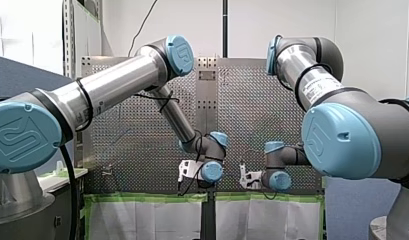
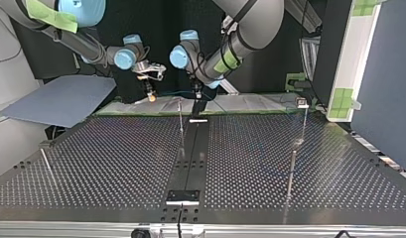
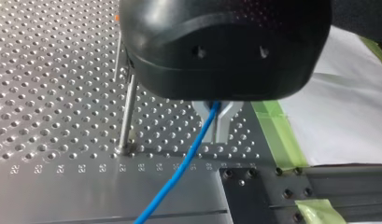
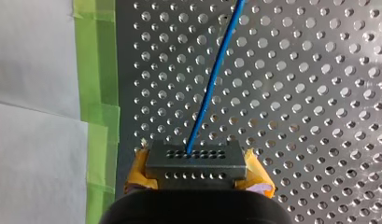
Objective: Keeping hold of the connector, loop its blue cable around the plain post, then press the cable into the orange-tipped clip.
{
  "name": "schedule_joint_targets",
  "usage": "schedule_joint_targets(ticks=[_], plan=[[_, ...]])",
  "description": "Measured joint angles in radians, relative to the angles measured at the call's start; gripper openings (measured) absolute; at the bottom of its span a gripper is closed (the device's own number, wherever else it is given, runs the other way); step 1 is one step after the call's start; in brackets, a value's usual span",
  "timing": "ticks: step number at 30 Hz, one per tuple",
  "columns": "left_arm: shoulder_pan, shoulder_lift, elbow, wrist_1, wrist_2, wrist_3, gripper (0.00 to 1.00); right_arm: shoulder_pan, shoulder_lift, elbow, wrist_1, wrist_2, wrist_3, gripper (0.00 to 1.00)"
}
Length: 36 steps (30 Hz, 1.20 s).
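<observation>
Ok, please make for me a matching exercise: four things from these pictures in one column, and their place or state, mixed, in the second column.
1 connector
2 blue cable
3 plain post
4 green tape

a standing on the perforated table
b between my right gripper's yellow pads
c along the table's edge, beside white sheets
d coming out of the connector

Pairs: 1-b, 2-d, 3-a, 4-c

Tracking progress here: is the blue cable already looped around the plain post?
No: in the left wrist view the blue cable runs straight out from my left pincer, passing beside the plain post without touching it.
</observation>
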Motion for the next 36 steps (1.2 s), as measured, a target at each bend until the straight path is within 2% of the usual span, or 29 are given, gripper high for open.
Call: schedule_joint_targets(ticks=[6,12,19,24,27,33,36], plan=[[0.007,0.000,0.003,0.006,0.008,0.011,0.02,-0.008,0.000,-0.025,0.028,0.001,0.000,0.00],[0.016,-0.001,0.012,0.007,0.054,0.010,0.02,-0.016,0.000,-0.040,0.040,0.001,0.003,0.00],[0.034,-0.001,0.015,0.007,0.122,-0.018,0.02,-0.026,0.001,-0.048,0.041,0.000,0.008,0.00],[0.043,-0.001,0.015,0.002,0.139,-0.035,0.02,-0.030,0.001,-0.058,0.048,-0.001,0.007,0.00],[0.043,-0.001,0.015,-0.020,0.125,-0.038,0.02,-0.030,0.000,-0.062,0.059,0.000,-0.006,0.00],[0.032,0.001,0.014,-0.073,0.068,-0.044,0.02,-0.035,0.000,-0.062,0.104,0.003,-0.059,0.00],[0.025,0.001,0.012,-0.084,0.041,-0.048,0.02,-0.039,-0.003,-0.052,0.124,-0.005,-0.089,0.00]])
